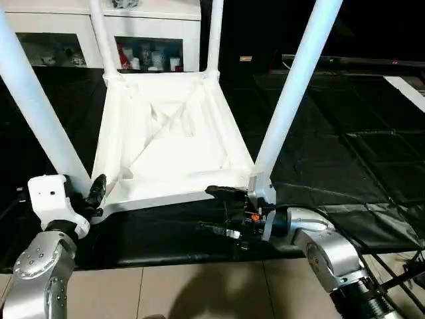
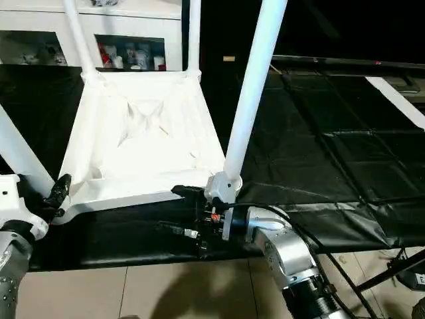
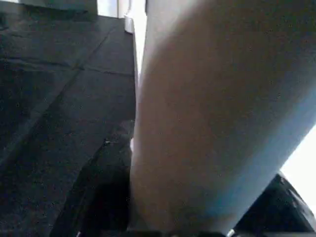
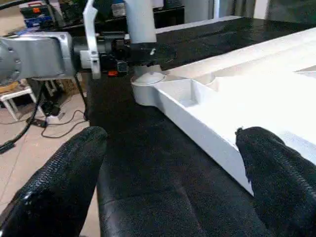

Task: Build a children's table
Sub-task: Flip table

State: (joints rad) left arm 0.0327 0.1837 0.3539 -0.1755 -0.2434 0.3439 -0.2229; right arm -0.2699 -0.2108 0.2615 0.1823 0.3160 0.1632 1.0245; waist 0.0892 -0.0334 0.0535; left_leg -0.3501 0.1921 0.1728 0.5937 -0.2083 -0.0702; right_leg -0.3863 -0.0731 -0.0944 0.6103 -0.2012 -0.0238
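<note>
Four legs (image 1: 292,86) rise before a glass-doored cabinet (image 1: 99,30).

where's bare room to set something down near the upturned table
Free: black mat beyond the table's near right leg, and tile floor between the forearms. Crowded: the tabletop's near edge, with the left claw and right claw at its corners.

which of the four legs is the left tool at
The near-left leg, rising from the tabletop's front-left corner beside the left tool; the other three stand at the far corners and near-right.

White glass-door cabinet (image 1: 99,30) behind black mat (image 1: 332,139) on tiled floor (image 1: 186,292)
</note>
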